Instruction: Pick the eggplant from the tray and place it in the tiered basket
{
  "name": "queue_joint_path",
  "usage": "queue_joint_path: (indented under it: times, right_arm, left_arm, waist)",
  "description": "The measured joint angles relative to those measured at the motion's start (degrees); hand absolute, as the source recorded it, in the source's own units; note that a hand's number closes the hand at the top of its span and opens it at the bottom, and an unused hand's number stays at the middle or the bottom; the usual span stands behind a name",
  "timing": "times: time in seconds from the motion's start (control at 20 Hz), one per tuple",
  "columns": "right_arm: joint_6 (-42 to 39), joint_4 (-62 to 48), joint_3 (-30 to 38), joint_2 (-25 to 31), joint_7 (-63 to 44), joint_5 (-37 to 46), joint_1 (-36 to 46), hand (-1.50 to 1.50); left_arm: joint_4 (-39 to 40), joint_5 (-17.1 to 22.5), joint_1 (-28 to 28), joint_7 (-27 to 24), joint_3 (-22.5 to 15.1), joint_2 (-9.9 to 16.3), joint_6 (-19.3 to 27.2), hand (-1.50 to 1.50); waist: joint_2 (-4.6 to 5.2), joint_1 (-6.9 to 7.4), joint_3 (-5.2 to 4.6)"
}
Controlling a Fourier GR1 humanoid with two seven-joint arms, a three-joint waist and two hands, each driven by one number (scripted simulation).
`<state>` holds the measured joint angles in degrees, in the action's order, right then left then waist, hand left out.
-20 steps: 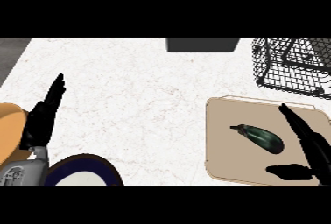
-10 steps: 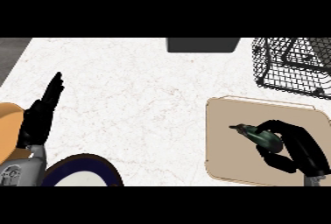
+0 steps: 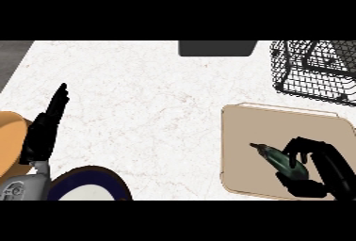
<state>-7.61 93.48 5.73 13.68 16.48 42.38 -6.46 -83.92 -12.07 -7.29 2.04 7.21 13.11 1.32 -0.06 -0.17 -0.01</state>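
Note:
The dark green eggplant lies on the beige tray at the lower right, its stem end pointing up-left. My right hand is curled round its lower part, fingers over the top and thumb below, hiding much of it. The black wire tiered basket stands at the top right, beyond the tray. My left hand rests open at the left edge, fingers straight and pointing up.
A dark-rimmed plate sits at the bottom left beside an orange rounded object at the left edge. A dark grey block lies at the counter's far edge. White marble counter spreads between the left hand and the tray.
My right hand came down from straight fingers beside the eggplant and has curled round it. The eggplant has shifted slightly within the tray. The left hand has hardly moved.

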Motion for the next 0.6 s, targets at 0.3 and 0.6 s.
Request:
queue_joint_path:
  times: [0.3,0.6]
  right_arm:
    - [-3.45,-2.12,-5.83,-7.78,-22.89,8.47,10.33,1.50]
    - [2.68,-6.52,-11.45,-12.28,-46.72,8.23,26.61,1.50]
  left_arm:
    - [-0.38,-0.74,-2.01,1.26,-1.50,-1.00,0.04,0.00]
    - [0.43,-0.90,-3.17,1.49,-1.72,-1.06,-0.18,0.00]
  waist:
    - [0.40,2.20,-0.17]
    - [0.41,2.99,-0.07]
